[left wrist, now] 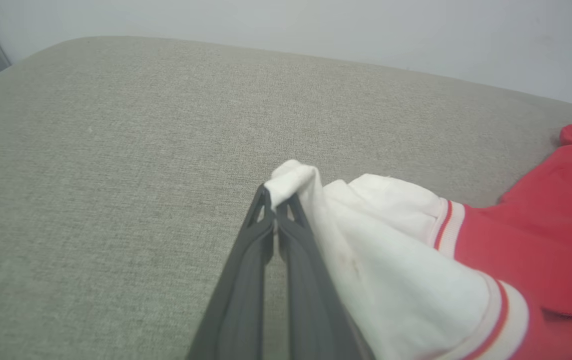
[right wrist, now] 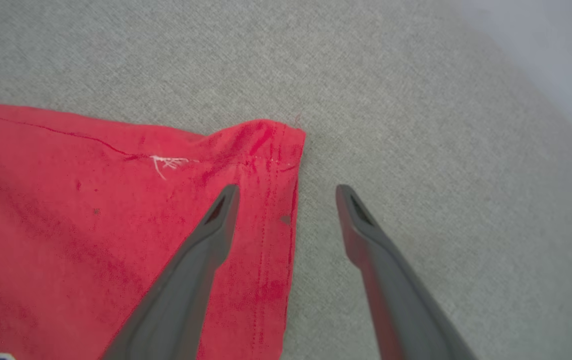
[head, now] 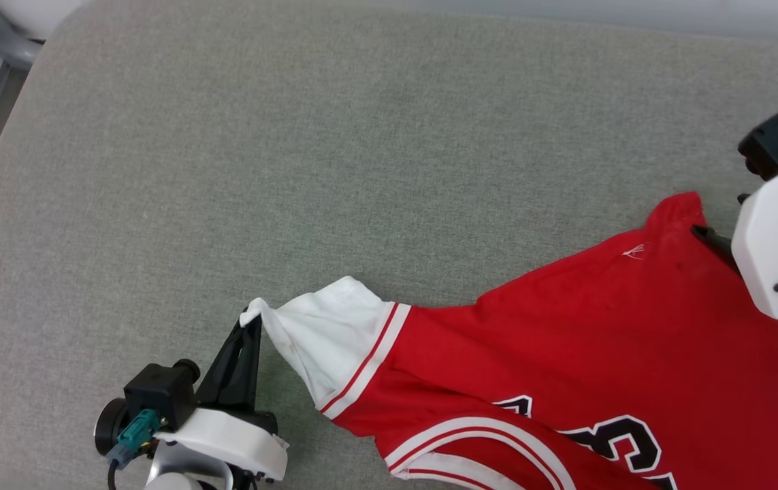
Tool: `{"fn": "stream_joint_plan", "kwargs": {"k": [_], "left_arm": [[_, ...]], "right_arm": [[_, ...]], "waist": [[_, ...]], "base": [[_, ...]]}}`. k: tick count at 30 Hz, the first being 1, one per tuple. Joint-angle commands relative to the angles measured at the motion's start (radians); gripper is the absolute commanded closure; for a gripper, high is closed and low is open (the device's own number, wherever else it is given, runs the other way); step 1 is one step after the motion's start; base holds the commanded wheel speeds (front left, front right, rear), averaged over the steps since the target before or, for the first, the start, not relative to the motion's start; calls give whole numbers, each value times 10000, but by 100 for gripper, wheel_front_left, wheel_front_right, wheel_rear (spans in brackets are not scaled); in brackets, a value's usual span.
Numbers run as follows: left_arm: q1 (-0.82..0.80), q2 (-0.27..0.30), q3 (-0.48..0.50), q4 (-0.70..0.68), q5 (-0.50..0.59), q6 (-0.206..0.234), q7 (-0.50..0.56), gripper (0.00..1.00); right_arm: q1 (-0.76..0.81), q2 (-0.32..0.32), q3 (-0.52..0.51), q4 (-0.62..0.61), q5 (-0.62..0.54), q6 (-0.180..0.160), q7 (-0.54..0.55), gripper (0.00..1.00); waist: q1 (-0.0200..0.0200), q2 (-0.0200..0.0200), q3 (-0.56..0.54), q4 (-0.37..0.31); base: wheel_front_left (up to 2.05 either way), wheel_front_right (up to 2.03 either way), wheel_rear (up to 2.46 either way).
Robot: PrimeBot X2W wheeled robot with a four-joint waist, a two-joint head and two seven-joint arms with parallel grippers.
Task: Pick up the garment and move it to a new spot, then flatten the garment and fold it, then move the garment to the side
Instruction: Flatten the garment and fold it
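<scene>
Left gripper [head: 253,325] is pinched shut on the white sleeve tip of the garment [head: 565,320], which lies toward the near right corner of the grey cushion [head: 293,136], and the right gripper [right wrist: 286,192], spread astride the red hem corner, is best closed there so the cloth is drawn taut.
</scene>
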Motion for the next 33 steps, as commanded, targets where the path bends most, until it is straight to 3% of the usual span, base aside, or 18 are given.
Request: {"fn": "stream_joint_plan", "kwargs": {"k": [1, 7, 15, 16, 17, 26, 33], "left_arm": [[-182, -56, -9, -21, 40, -51, -33, 100], [-494, -256, -126, 48, 141, -143, -57, 100], [-655, -411, -127, 290, 213, -247, -74, 100], [-632, -424, -108, 309, 222, -246, -76, 100], [-595, -426, -87, 337, 230, -241, -78, 100], [-345, -208, 136, 395, 329, -234, -86, 100], [-442, 208, 368, -13, 474, -198, -57, 100]], "right_arm": [[-359, 146, 255, 330, -45, -9, 29, 0], [-1230, 562, 1337, 2038, -2, -9, -303, 0], [-909, 786, 2721, 3504, 566, -6, -960, 1], [-951, 789, 2765, 3613, 607, -7, -1153, 73], [-1034, 808, 2787, 3707, 646, -7, -1346, 100], [-1669, 809, 2948, 3596, 925, -12, -3768, 100], [-1309, 650, 2642, 3454, 931, -12, -5479, 100]], "waist": [[-1, 0, 237, 154], [-1, 0, 650, 408], [-1, 0, 738, 517], [-1, 0, 709, 489], [-1, 0, 667, 446], [-1, 0, -302, -33], [-1, 0, -1345, -441]], "base": [[0, 0, 0], [0, 0, 0], [0, 0, 0], [0, 0, 0], [0, 0, 0], [0, 0, 0], [0, 0, 0]]}}
